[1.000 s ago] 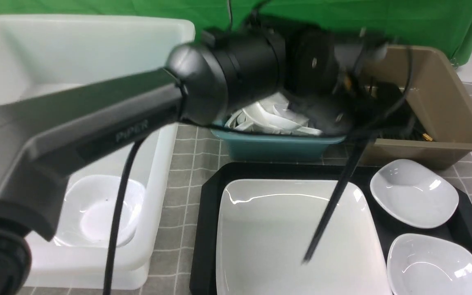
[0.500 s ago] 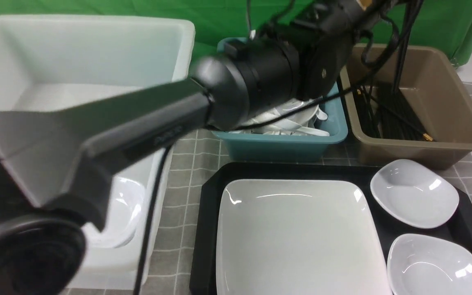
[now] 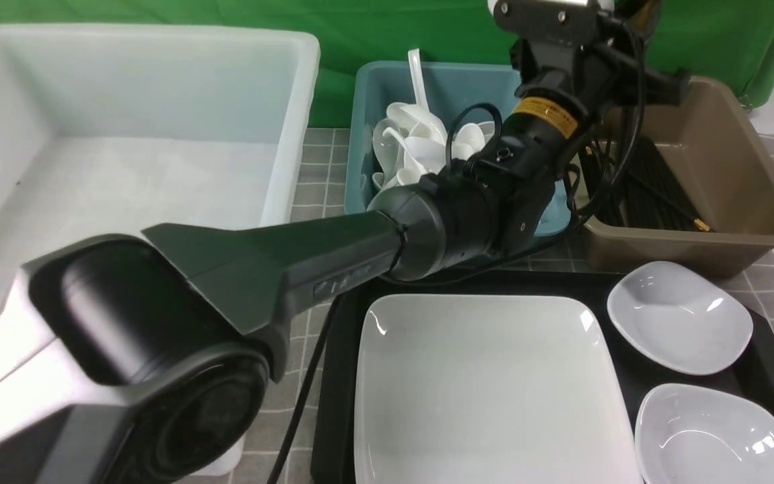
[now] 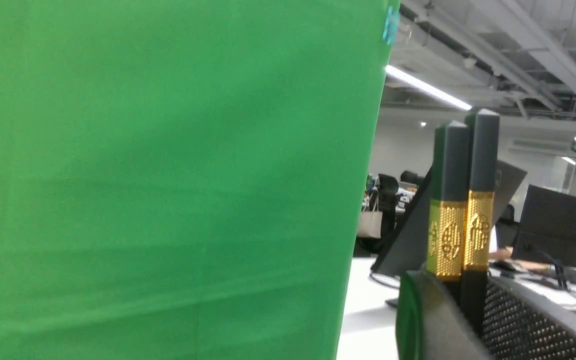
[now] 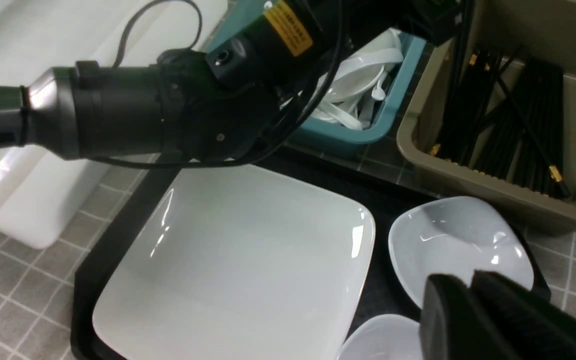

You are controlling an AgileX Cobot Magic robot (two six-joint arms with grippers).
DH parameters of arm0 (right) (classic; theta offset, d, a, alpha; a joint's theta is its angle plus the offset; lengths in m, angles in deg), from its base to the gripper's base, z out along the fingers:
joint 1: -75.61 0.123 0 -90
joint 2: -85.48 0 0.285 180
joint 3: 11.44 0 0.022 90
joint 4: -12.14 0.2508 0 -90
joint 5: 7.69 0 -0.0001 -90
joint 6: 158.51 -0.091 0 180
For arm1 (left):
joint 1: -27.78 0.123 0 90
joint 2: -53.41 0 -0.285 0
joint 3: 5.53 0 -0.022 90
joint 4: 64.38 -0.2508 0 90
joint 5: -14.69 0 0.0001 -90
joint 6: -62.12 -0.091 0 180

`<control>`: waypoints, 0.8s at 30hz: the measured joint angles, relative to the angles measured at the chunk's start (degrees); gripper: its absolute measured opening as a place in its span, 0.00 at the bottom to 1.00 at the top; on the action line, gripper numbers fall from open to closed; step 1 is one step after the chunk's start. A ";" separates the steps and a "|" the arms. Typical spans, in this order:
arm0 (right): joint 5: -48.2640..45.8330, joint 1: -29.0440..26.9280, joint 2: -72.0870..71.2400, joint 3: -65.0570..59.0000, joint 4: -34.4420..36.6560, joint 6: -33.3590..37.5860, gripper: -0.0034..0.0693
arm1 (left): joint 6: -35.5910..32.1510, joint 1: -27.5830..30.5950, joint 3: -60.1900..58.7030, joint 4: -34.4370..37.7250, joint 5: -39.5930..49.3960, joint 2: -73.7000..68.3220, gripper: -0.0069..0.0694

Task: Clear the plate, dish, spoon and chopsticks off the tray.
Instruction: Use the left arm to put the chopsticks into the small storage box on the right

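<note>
Front view, grey checked tabletop (image 3: 320, 175), green backdrop (image 3: 360, 33), left claw (image 4: 463, 305) pinching chopsticks (image 4: 460, 165), right claw (image 5: 470, 287) seemingly closed.

The left arm (image 3: 279, 269) is big and dark grey, with fat round black joints and a silver-white part close to the camera. Faint letters are pressed into its side. It has a yellow sticker (image 3: 546, 114) with black writing, small round screws (image 3: 560, 18) and thin black cables (image 3: 465, 121) that loop. The left hand (image 4: 460, 310) has a black pad (image 4: 533, 325) covered in tiny bumps. The right hand (image 5: 463, 285) has two black fingers.
</note>
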 joint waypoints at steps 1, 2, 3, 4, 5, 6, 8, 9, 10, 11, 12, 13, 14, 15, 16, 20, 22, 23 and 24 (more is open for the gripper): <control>0.00 0.00 0.00 0.00 0.00 0.35 0.18 | 0.06 0.00 0.00 0.15 0.39 -0.18 0.23; 0.00 0.00 0.00 0.00 0.00 0.76 0.18 | 0.06 0.00 0.00 0.21 1.91 -0.33 0.23; 0.05 0.00 0.00 0.00 0.00 0.94 0.18 | 0.06 0.00 0.00 0.27 3.09 -0.35 0.23; 0.05 0.00 0.00 0.00 0.00 0.95 0.18 | 0.06 0.00 0.00 0.27 4.49 -0.43 0.23; 0.05 0.00 0.00 0.00 0.04 0.95 0.18 | 0.14 0.00 0.00 0.27 6.04 -0.56 0.23; 0.11 0.00 0.00 0.00 0.04 0.95 0.19 | 0.30 0.00 0.00 0.27 6.95 -0.63 0.24; 0.46 0.00 0.00 0.00 0.04 0.95 0.19 | 1.02 0.00 0.00 0.27 9.71 -0.74 0.27; 0.54 0.00 0.00 0.00 0.04 0.95 0.19 | 1.24 0.00 0.06 0.27 11.25 -0.74 0.29; 0.61 0.00 0.00 0.00 0.04 0.95 0.19 | 1.61 0.00 0.42 0.27 13.75 -0.74 0.32; 0.61 0.00 0.00 0.00 0.04 0.95 0.19 | 1.88 0.00 0.64 0.27 15.29 -0.77 0.35; 0.61 0.00 0.00 0.00 0.04 0.95 0.19 | 2.05 0.00 0.94 0.27 16.59 -0.77 0.39; 0.46 0.00 0.00 0.00 0.04 0.95 0.19 | 2.21 0.00 1.23 0.27 17.50 -0.77 0.41; 0.24 0.00 0.00 0.00 0.04 0.95 0.19 | 2.28 0.00 1.83 0.27 19.01 -0.77 0.47; -0.34 0.00 0.00 0.00 0.04 0.95 0.19 | 2.40 0.00 2.69 0.27 20.78 -0.77 0.51; -0.55 0.00 0.00 0.00 0.04 0.95 0.19 | 2.40 0.00 3.68 0.23 22.77 -0.77 0.54; -0.79 0.00 0.00 -0.05 0.04 0.95 0.19 | 2.40 0.00 8.38 -0.14 33.59 -0.77 0.62; -0.79 0.00 0.00 -0.05 0.04 0.90 0.19 | 2.40 0.00 11.01 -1.85 42.45 -0.71 0.62; -0.79 0.00 -0.06 -0.05 0.04 0.90 0.19 | 2.40 0.00 12.29 -2.75 46.16 -0.62 0.62; -0.79 0.00 -0.11 -0.05 0.04 0.90 0.19 | 2.40 0.00 13.00 -2.96 49.17 -0.35 0.61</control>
